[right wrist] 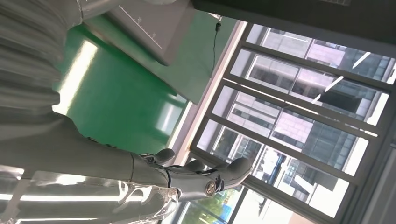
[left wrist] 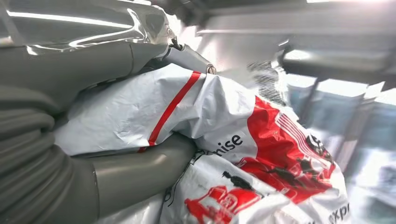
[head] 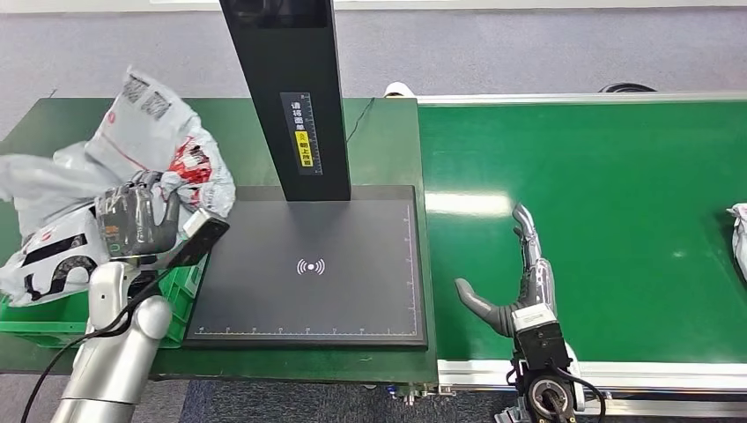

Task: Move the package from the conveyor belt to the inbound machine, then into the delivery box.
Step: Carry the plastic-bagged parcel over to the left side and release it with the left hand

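My left hand (head: 134, 218) grips a crumpled white and red plastic mail package (head: 181, 150) above the green delivery box (head: 53, 319) at the left. Up close, the package (left wrist: 243, 154) lies pressed between the thumb (left wrist: 135, 172) and the fingers (left wrist: 93, 60). The black inbound machine (head: 308, 264) with its scan pad sits in the middle, bare. My right hand (head: 515, 291) hovers over the near edge of the green conveyor belt (head: 617, 203), fingers spread and holding nothing; its fingers (right wrist: 205, 179) stretch out straight.
Several other grey and white packages (head: 44, 229) fill the green box. A black post (head: 286, 97) rises from the back of the machine. Another white package (head: 738, 236) lies on the belt at the far right edge.
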### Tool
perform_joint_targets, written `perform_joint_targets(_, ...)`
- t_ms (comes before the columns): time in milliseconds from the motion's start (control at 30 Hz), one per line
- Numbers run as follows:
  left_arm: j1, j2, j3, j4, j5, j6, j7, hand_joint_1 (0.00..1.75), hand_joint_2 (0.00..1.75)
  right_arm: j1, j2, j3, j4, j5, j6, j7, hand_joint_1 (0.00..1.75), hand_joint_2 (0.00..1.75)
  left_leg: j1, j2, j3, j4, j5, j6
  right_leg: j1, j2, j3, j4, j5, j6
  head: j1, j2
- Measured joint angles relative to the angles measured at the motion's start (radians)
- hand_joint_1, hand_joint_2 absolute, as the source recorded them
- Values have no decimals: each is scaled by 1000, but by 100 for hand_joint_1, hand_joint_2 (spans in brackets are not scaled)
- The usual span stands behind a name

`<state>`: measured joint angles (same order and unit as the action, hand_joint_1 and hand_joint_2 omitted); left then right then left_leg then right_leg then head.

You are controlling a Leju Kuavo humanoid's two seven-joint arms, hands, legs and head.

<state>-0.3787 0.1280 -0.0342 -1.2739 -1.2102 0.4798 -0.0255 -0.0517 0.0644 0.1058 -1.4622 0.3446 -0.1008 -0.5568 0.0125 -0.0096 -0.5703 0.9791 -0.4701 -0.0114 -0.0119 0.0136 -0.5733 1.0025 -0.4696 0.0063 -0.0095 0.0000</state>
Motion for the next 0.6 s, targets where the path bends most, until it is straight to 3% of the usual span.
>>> perform_joint_targets(367,-53,12,207,279,140,-181,128,175,175,-18,19,0,9,34,25,19,0,175,0,-1,0,0,0,0,0,-1,1,0,0,0,0,0)
perform_joint_targets(400,-62,12,223,302,154,-191,129,166,175,-24,20,0,12,36,26,22,0,175,0,-2,1,0,0,0,0,-2,2,0,0,0,0,0)
perform_joint_targets(500,-90,13,257,360,192,-205,115,39,175,-43,25,2,24,39,32,31,0,175,0,-4,4,-1,1,0,0,-5,6,0,0,-1,0,0)
perform_joint_targets(533,-99,14,265,378,201,-201,106,4,175,-49,26,4,27,39,33,34,0,175,0,-4,5,-2,1,-1,0,-5,7,0,-1,-1,0,0)
perform_joint_targets(600,-113,16,278,408,209,-180,89,0,175,-55,27,7,31,40,34,39,0,175,0,-4,8,-3,1,-1,0,-5,9,0,0,-1,0,0)
